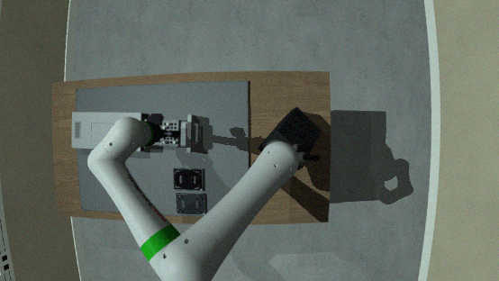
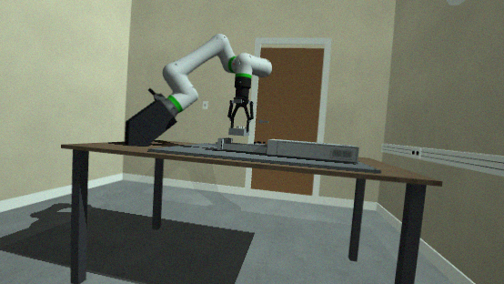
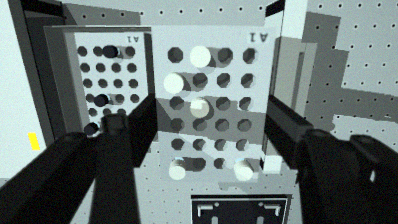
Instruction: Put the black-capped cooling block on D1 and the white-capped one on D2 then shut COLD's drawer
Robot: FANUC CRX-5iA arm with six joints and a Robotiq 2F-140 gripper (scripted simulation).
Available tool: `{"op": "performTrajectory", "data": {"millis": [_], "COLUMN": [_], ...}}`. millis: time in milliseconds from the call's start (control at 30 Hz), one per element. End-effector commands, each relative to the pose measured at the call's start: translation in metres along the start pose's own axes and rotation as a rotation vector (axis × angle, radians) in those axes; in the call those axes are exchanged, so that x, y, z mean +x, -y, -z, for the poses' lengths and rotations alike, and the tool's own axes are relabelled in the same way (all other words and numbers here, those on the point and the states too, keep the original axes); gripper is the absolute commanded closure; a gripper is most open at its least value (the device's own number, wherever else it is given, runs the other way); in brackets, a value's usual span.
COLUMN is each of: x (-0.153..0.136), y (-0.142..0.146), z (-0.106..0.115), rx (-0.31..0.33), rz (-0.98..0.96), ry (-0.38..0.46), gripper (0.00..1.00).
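My gripper is shut on the white-capped block, which hangs about level above the open drawer. Several white-capped tubes stand in its bores. The black-capped block sits in the drawer, on the cooler side; three black caps show and a finger hides its lower part. The cooler COLD has a bright yellow lamp. Slot D1 and slot D2 hold no block.
The perforated deck lies on the wooden table. The drawer's raised front stands beside the held block, away from the cooler. The arm's forearm and upper arm pass near the two slots in the top view.
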State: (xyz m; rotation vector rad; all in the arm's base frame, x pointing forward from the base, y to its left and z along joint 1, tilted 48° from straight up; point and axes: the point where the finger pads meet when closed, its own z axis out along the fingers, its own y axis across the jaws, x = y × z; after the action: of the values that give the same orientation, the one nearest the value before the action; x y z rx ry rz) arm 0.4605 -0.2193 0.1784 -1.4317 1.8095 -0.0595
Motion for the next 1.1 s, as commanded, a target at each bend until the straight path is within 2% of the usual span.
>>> {"op": "performTrajectory", "data": {"millis": [0,767,1067], "x": [0.0,0.0,0.0], "y": [0.0,0.0,0.0], "z": [0.004,0.032,0.032], "rx": [0.001,0.001,0.001], "rz": [0.0,0.0,0.0], "ry": [-0.001,-0.001,-0.001], "gripper": [0.9,0.9,0.9]}}
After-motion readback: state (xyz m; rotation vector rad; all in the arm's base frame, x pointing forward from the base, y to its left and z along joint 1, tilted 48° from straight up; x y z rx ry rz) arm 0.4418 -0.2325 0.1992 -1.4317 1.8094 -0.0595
